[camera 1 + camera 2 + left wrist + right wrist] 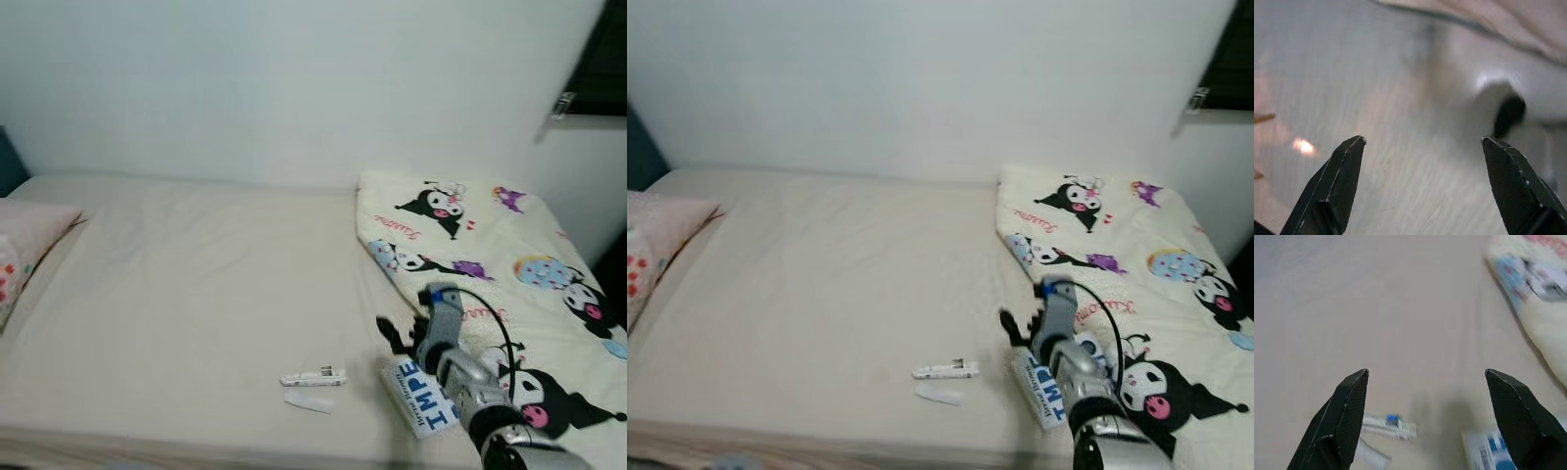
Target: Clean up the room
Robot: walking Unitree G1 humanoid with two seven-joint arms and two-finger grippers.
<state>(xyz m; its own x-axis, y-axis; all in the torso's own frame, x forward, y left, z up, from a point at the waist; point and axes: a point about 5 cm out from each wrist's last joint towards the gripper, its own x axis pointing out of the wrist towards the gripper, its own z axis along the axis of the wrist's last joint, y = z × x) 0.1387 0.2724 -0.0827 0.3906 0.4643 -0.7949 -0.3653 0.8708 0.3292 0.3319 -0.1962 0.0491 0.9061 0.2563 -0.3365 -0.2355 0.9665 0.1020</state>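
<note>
On the bed, near its front edge: a small white tube-like wrapper with blue print (313,376) lies on the cream bed sheet (186,294), with a flat scrap of clear or white wrapping (308,401) just beside it, towards the bed's edge.
Beside the quilt: a white packet with bold blue lettering (421,396) lies flat, touching or just off the edge of the cream cartoon-print quilt (490,264) that is folded back over the bed's right part.
Right gripper (1425,382): raised over the sheet between the litter and the packet, black fingers wide apart and holding nothing.
Left gripper (1422,142): fingers spread apart over a blurred pale surface, with nothing between them; the arm is moving.
Pillow: a pink patterned pillow (24,245) sits at the bed's left end.
Done so far: nothing is in a gripper.
Left to do: all three bits of litter are still on the bed; by my reading the pickup has not yet begun, and the tube looks the likeliest first target.
</note>
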